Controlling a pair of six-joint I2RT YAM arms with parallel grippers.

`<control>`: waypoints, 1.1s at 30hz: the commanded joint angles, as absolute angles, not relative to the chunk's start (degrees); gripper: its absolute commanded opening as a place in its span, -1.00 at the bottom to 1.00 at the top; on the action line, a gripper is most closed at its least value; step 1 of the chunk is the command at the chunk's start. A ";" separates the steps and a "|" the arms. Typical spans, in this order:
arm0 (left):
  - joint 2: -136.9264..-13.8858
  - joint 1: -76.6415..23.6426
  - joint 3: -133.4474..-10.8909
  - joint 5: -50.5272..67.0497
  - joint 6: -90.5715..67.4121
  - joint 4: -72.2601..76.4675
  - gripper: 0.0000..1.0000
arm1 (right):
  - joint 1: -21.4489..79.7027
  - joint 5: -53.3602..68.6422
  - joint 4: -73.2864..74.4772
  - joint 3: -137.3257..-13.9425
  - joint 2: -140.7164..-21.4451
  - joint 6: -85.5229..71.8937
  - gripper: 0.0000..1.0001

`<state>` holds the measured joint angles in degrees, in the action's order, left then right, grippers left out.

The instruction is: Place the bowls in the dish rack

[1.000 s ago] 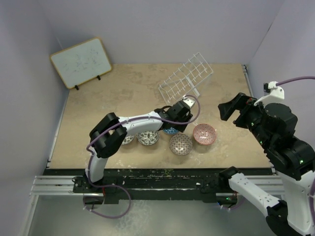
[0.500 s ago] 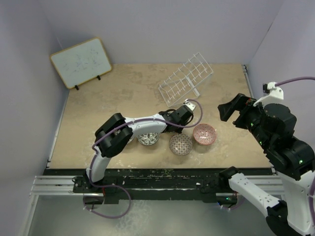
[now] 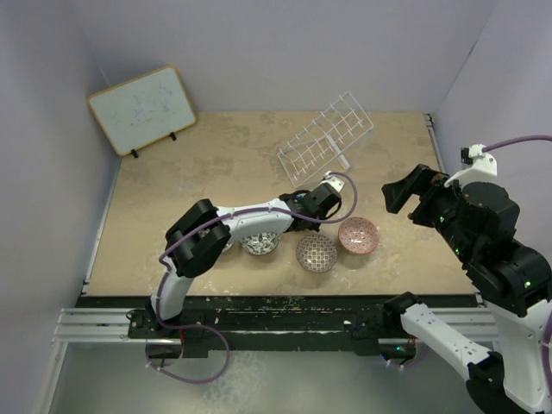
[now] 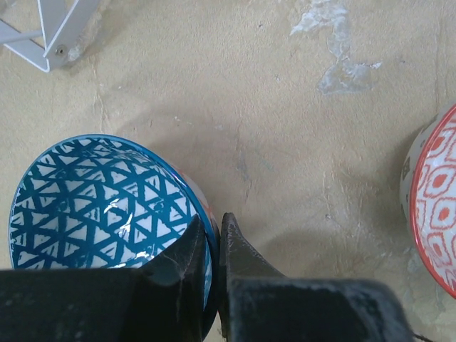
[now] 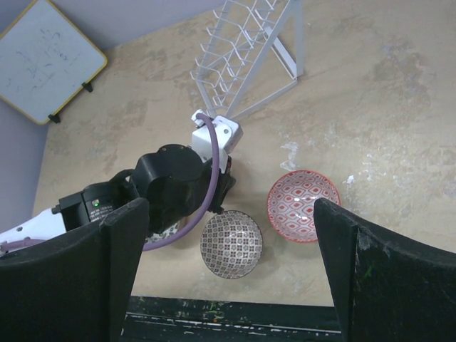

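Observation:
My left gripper (image 4: 214, 224) is shut on the rim of the blue bowl (image 4: 92, 199), with one finger inside and one outside. In the top view the left wrist (image 3: 312, 200) covers that bowl. The pink bowl (image 3: 358, 235) (image 5: 303, 205) and the brownish lattice bowl (image 3: 316, 253) (image 5: 231, 244) sit on the table to its right. A grey-white bowl (image 3: 259, 243) shows under the left forearm. The white wire dish rack (image 3: 326, 138) (image 5: 242, 50) leans tilted behind them, holding no bowls. My right gripper (image 5: 228, 206) hangs open high above the bowls, holding nothing.
A wood-framed whiteboard (image 3: 141, 108) stands at the back left. A foot of the rack (image 4: 43, 28) lies just beyond the blue bowl. The pink bowl's rim (image 4: 438, 206) is close on the left gripper's right. The table's black front rail (image 3: 285, 306) runs below the bowls.
The left jaws have shut on the blue bowl's rim. The left wrist has shifted slightly right and now covers the bowl from above. The right arm has not moved.

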<state>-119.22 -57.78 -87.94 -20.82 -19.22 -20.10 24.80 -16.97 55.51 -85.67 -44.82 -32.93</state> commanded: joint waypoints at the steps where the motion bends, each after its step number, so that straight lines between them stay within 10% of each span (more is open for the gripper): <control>1: -113.01 -57.78 -89.83 -20.76 -20.82 -20.66 -1.00 | 24.87 -17.45 55.13 -86.61 -44.98 -33.55 0.99; 33: -89.40 -30.59 -70.35 4.09 -42.78 11.31 -1.00 | 24.87 -16.58 55.54 -87.87 -46.12 -33.74 0.96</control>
